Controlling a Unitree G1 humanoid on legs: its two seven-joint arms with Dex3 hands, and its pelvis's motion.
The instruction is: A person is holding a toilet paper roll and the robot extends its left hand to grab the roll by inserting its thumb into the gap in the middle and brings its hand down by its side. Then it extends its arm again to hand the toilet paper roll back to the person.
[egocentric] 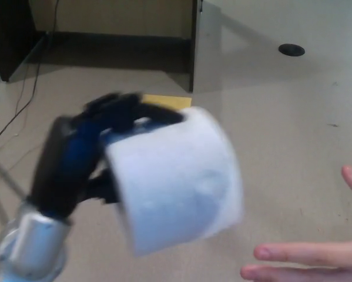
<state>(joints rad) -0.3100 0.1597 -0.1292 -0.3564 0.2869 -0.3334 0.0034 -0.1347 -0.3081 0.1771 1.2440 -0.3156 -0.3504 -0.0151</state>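
L robot hand (84,155) clasped toilet paper roll (176,179), fingers (126,108) over its top, raised above floor (281,117). Person's open hand (314,258) waited lower right, apart from roll.

We see the toilet paper roll (178,182) as soft, matt white paper, blurred so its texture barely shows, gripped by the left hand (84,153), whose black fingers look like smooth plastic with a faint sheen above a brushed, silvery metal wrist. Beneath, the floor (293,129) reads as a smooth, matt grey surface, and the yellow sheet (167,101) lying on it looks like flat, dull paper.
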